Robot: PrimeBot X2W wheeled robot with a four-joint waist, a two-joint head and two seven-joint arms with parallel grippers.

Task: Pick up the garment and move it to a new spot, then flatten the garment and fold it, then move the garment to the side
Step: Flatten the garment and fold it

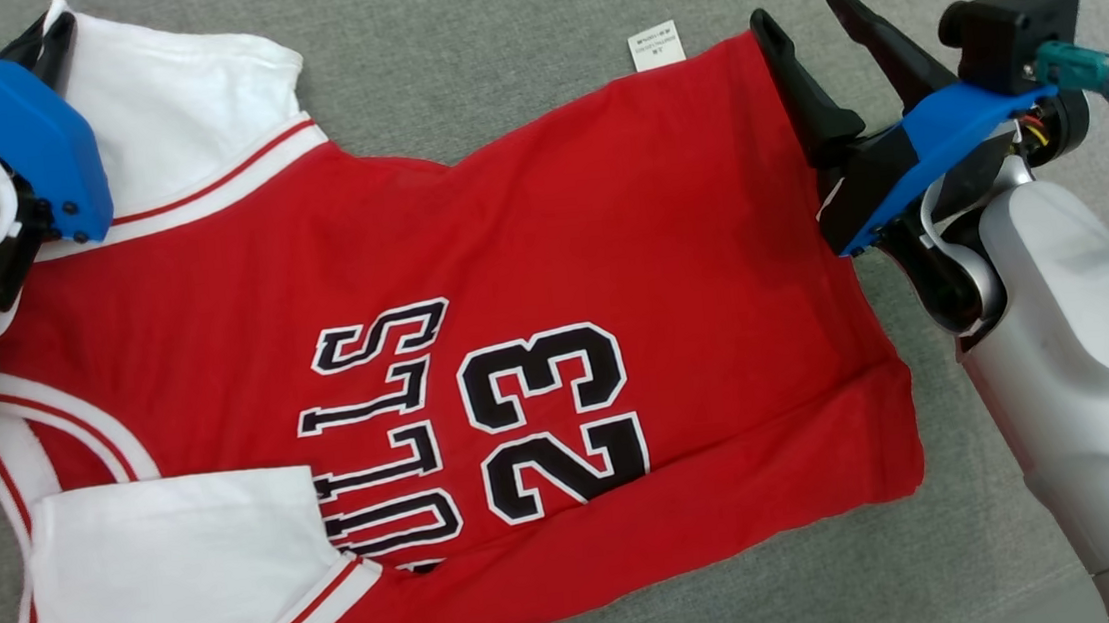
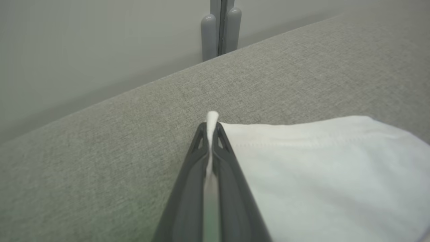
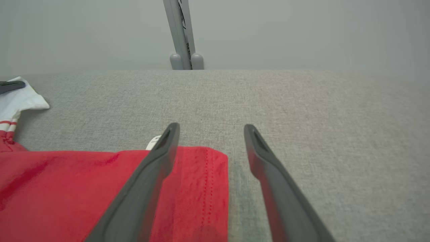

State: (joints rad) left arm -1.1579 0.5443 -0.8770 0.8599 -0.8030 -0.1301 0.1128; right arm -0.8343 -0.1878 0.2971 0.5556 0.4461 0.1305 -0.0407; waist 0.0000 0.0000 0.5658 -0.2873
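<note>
In the head view a red Bulls jersey (image 1: 509, 255) numbered 23 lies face up and sideways on the grey upholstered surface (image 1: 489, 16), collar end toward the left edge and hem toward the right; it is spread fairly flat, though a creased band runs along its near side and the near white sleeve (image 1: 175, 565) lies folded over the chest; the left gripper (image 1: 40, 50) sits at the far left corner of the garment, on the far white sleeve (image 1: 185, 103); the right gripper (image 1: 802, 14) stands with its jaws apart at the far hem corner, one finger over the red cloth and the other over bare upholstery; a small white care label (image 1: 657, 45) pokes out beyond the far edge near it. In the left wrist view the left pincer is pressed together on the sleeve's edge, a strip of white cloth showing between the fingers and past the tips; the rest of the sleeve lies on the surface to one side, with a grey post (image 2: 220, 30) behind. In the right wrist view the open fingers straddle the hem corner without gripping it; the stitched red edge lies between them. This looks like the grasp that opens the flatten-and-fold step, one far corner taken and the other not yet; the next move calls for the right jaws to lower and close on the hem corner, then for both arms to lift and draw evenly so that the cloth does not skew or bunch.
</note>
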